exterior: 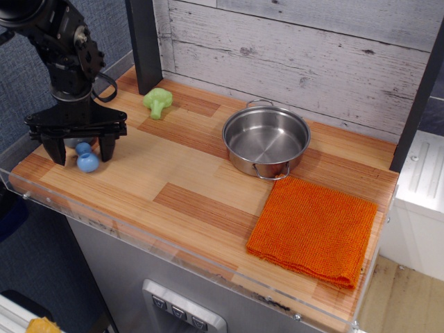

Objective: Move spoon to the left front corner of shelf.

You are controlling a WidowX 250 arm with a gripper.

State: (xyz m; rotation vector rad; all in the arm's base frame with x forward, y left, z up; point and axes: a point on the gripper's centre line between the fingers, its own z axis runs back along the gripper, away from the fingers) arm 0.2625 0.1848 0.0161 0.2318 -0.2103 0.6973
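Fingers (pixel 106 148) of the black gripper (pixel 81 150) stand spread wide apart at the far left, one on each side of the spoon (pixel 85 159) and gripping nothing. The spoon lies on the shelf (pixel 201 173) between them, near the left front corner, its light-blue knobby handle toward the front rim and the grey bowl back under the gripper's body. I can make out a bit of grey behind the handle, mostly hidden by the crossbar. Whether either finger tip touches the wood or the spoon I cannot tell from here. The arm rises up and to the left out of the top of the view.

Further back, just right of the arm, a green broccoli toy (pixel 158 101) sits near a dark upright post (pixel 143 43) at the rear edge. Toward the middle right, a steel pot (pixel 266 141) with two loop handles stands upright and shows a bare shiny inside. Just in front of it and to the right, an orange cloth (pixel 313 229) lies folded flat, its near corner close to the clear acrylic rim (pixel 173 254) at the front.
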